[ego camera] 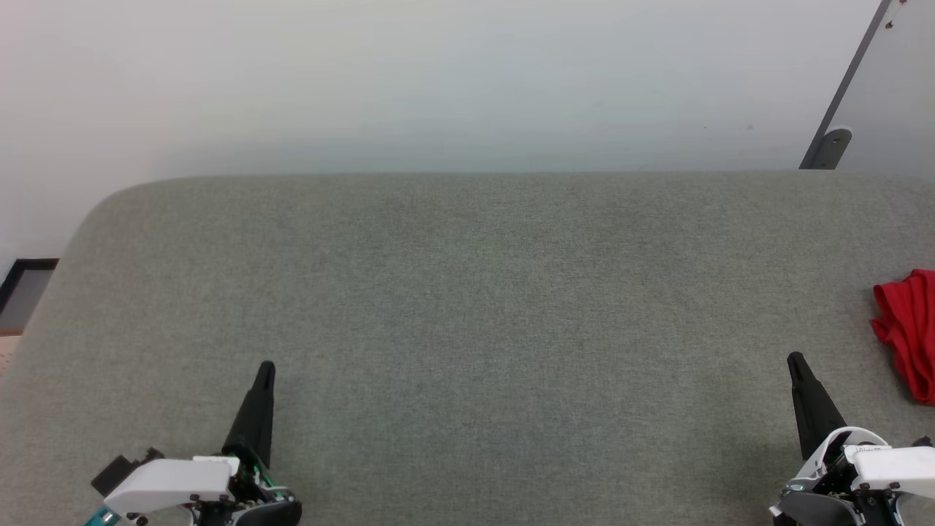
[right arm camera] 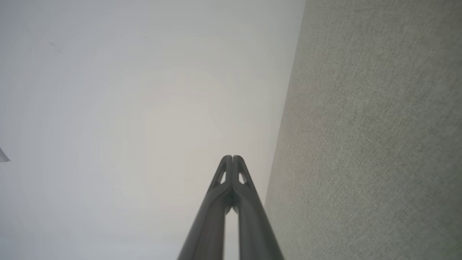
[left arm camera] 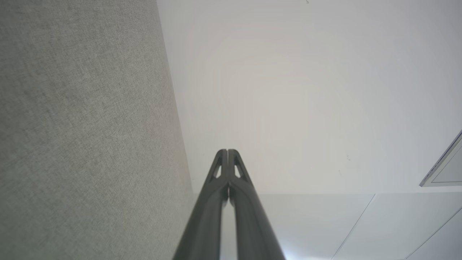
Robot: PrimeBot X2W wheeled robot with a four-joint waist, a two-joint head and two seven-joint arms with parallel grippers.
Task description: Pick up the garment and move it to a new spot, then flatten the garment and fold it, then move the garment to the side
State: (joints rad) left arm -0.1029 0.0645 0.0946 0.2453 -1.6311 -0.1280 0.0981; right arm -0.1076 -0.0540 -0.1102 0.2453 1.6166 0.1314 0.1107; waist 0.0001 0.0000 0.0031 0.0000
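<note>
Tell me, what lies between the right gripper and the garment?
Only bare grey cushion, seen in the head view; the right gripper and the garment are apart.

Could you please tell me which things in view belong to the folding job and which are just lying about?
Belongs to the job: red garment, crumpled at the right edge; left gripper and right gripper, both shut.
Just around: grey padded surface; slanted panel.

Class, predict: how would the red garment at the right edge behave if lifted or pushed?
The red garment lies crumpled in folds, so it probably droops when lifted. Pushed, it likely bunches up on the textured grey surface.
</note>
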